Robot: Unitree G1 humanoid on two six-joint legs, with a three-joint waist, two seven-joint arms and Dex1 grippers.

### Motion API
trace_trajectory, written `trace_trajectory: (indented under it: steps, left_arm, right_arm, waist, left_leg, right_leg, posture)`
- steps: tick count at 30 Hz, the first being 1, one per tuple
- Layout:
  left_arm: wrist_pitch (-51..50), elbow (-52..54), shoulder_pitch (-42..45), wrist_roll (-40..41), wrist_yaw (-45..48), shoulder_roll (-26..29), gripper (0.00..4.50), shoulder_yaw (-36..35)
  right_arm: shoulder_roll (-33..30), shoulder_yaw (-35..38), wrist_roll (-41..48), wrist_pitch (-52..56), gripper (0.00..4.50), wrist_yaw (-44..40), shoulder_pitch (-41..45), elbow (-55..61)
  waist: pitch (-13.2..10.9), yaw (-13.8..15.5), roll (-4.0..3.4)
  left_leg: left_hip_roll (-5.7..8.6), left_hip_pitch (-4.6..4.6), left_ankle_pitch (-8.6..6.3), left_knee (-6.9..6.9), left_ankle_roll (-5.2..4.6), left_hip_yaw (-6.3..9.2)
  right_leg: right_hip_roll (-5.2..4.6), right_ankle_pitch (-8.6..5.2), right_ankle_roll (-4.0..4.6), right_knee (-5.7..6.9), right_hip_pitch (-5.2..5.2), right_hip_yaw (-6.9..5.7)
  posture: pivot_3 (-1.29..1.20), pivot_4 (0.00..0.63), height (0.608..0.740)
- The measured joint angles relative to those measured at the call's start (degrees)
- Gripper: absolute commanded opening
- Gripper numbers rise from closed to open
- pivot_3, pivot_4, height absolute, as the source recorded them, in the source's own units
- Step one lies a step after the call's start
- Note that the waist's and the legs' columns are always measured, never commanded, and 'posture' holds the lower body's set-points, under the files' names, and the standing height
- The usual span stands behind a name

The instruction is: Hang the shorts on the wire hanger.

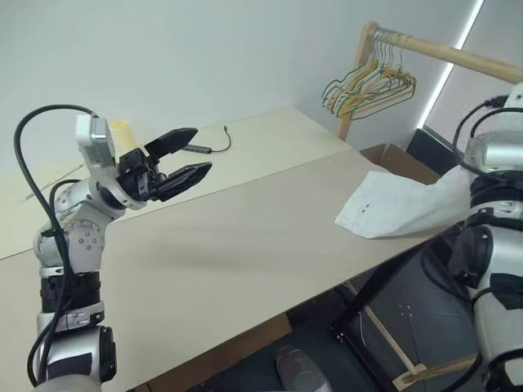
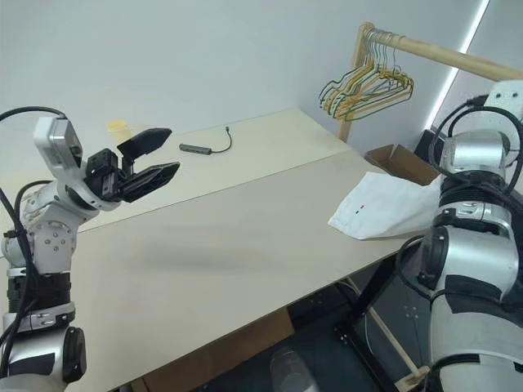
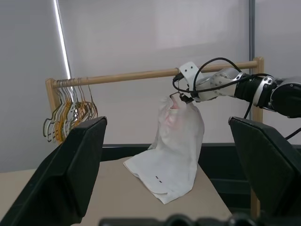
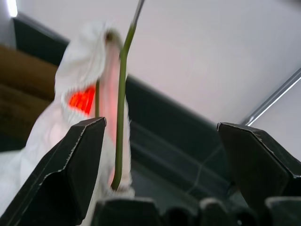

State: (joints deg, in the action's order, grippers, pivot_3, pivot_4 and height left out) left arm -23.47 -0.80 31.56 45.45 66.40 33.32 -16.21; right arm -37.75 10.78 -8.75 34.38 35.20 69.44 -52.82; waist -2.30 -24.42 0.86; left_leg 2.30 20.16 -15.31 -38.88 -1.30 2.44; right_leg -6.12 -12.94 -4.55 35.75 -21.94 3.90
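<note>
Beside a wooden rail (image 3: 141,74) at the table's (image 1: 212,245) right edge, the shorts (image 3: 176,146) hang on the wire hanger (image 4: 121,108), hem trailing on the table, both tools spread empty: right tool (image 4: 164,155), left tool (image 1: 181,162); hooking the rail seems done.

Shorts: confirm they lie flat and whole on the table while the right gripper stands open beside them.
Not flat: the left wrist view shows the shorts hanging up from the wire hanger, only their lower end resting on the table. The right gripper does stand open beside them.

shorts (image 3: 176,155) hanging below the rail (image 3: 141,74) – lower end on the table (image 1: 245,229), bunched hangers (image 1: 368,86) further left
</note>
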Motion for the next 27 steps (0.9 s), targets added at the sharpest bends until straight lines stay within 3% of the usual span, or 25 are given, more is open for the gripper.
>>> trace_trajectory:
  steps: [8, 16, 22, 27]
  left_arm:
    - [-0.2, 0.4, -1.3, 0.2, 0.6, 0.7, 4.50, -0.4]
    - [1.4, 2.9, -15.6, -7.8, -3.0, 8.1, 4.50, -1.5]
    - [1.9, 7.6, -26.7, -11.4, -5.9, 9.1, 4.50, -2.7]
    - [1.5, 13.3, -34.7, -11.7, -9.5, 8.8, 4.50, -4.3]
  right_arm:
    - [3.9, -14.7, -8.4, -8.7, 4.45, -11.6, -8.8, 17.4]
    - [10.1, -26.7, -7.7, -15.8, 4.45, -37.5, -21.7, 35.0]
    - [12.3, -30.2, -0.5, -16.8, 4.45, -56.9, -28.1, 47.5]
    - [12.3, -32.4, 1.5, -17.4, 4.45, -66.2, -33.2, 55.8]
  waist:
    - [0.0, -0.5, 0.00]
    - [0.0, 0.7, 0.00]
    - [0.0, 4.8, 0.08]
    - [-0.1, 9.4, 0.07]
  left_leg:
    - [-0.04, -0.06, 0.00, -0.03, 0.00, -0.01]
    - [-0.08, 0.07, -0.01, 0.01, 0.02, 0.09]
    - [-0.11, 0.09, -0.09, 0.01, 0.13, 0.19]
    - [-0.16, 0.12, -0.13, 0.04, 0.20, 0.23]
  right_leg:
    - [0.07, 0.03, -0.08, 0.08, -0.03, 0.08]
    - [0.11, 0.20, 0.21, 0.13, -0.28, 0.06]
    - [0.13, 0.21, 0.23, 0.11, -0.38, -0.01]
    - [0.13, 0.18, 0.33, 0.10, -0.49, -0.07]
  posture:
    - [-0.29, 0.000, 0.740]
    - [-0.23, 0.000, 0.740]
    - [-0.17, 0.000, 0.740]
    - [-0.12, 0.000, 0.740]
